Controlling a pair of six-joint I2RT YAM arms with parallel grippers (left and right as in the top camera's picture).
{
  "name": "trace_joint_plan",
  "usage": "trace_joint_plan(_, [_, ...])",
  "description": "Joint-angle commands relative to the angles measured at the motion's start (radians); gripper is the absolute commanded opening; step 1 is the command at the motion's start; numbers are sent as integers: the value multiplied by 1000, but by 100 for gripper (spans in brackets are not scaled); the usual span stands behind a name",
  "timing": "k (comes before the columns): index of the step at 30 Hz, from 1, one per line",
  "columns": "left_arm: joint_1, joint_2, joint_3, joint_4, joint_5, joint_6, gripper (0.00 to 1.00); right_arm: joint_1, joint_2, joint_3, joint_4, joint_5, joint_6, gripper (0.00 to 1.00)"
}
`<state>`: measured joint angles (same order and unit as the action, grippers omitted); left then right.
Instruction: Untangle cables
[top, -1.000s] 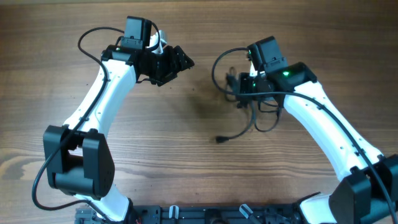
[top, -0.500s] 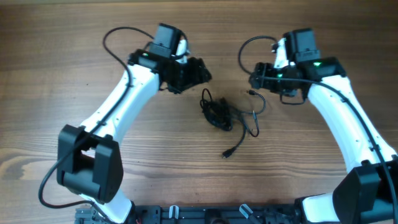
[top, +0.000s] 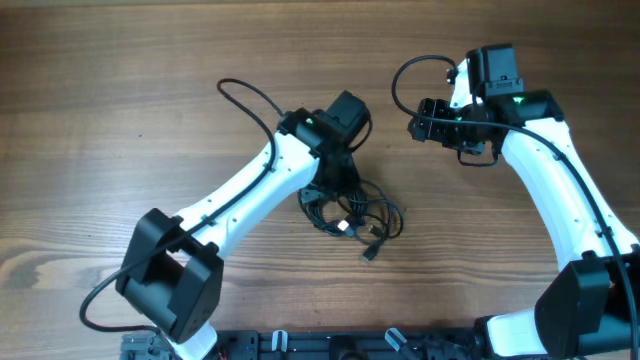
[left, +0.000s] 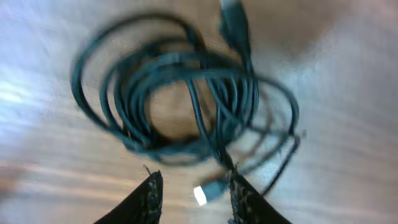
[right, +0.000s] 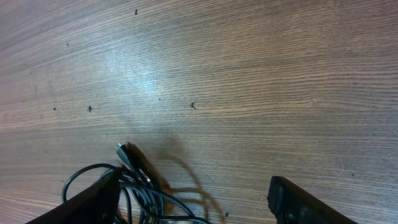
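Hovering directly above the cables (top: 350, 212), the left gripper (top: 335, 182) pointed down at them. The cables were one black bunch of loose overlapping loops, lying flat on the wooden table (top: 150, 100). One plug end (top: 370, 253) stuck out of the bunch on the side nearest the arm bases.

The left wrist view was blurred. In it the cables (left: 186, 106) filled the frame just ahead of the left gripper (left: 196, 199). Its fingers (left: 152, 198) stood partly apart, with a clear gap between them. A silver-tipped plug (left: 202, 195) lay in that gap, narrower than it. One strand ran close to the other finger; contact could not be told. Nothing looked clamped.

The right gripper (top: 425, 125) sat well apart from the cables, on their far side and toward the right arm. In the right wrist view the right gripper (right: 194, 186) was spread wide and held nothing. There the cables (right: 137, 190) lay near one of its fingers (right: 93, 199), with bare wood beyond them.
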<state>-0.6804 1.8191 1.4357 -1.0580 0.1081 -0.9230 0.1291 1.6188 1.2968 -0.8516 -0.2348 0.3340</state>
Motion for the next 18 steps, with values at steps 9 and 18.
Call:
trace_joint_plan(9, [113,194,3,82,-8,599,21,0,14,4,3,-10,-55,78])
trace_joint_plan(18, [116,253,-10,127,70,760,29,0,14,4,3,-10,-66,79])
